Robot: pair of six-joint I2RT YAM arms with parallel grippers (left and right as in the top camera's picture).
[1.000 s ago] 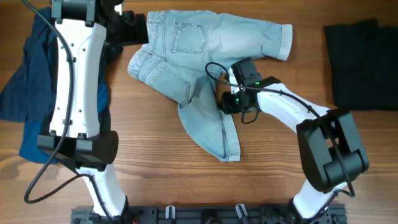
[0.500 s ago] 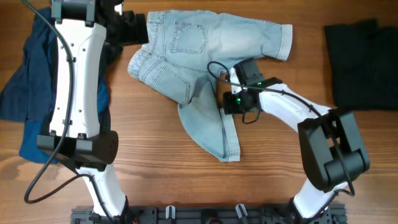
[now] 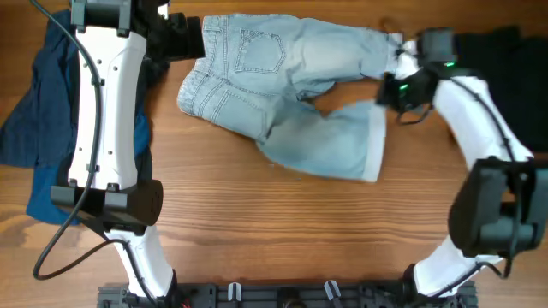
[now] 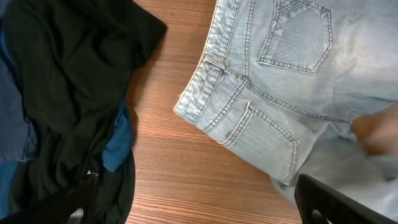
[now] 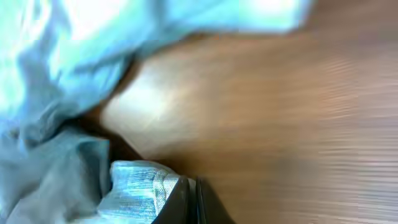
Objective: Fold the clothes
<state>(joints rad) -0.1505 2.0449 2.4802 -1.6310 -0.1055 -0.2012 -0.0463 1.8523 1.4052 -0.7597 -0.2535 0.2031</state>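
1. The pale-blue denim shorts (image 3: 282, 85) lay back side up on the far middle of the table (image 3: 257, 231). Their waistband was to the left and two back pockets showed.
2. One leg ran right along the far edge to a cuffed hem. The other leg lay nearer and spread toward the right, ending in a wide hem. A wedge of bare wood showed between the two legs.
3. The right tool (image 5: 189, 200) was closed tight at the right end of the shorts, between the two hems in the overhead view. Its own wrist view was blurred, but a fold of pale denim sat pinched between the dark fingers, with wood beyond it.
4. The left tool (image 4: 193, 190) gaped fully open and held nothing. It hung over the waistband at the shorts' far-left corner, and its two dark fingers showed at the bottom corners of its wrist view.
5. Left of the shorts lay a loose heap, a black garment (image 4: 68, 87) on top of a royal-blue garment (image 3: 34, 128). The heap was just beside the waistband, with a strip of wood between them.
6. A dark folded garment (image 3: 501, 94) lay at the far right of the table, beyond the right arm and apart from the shorts.
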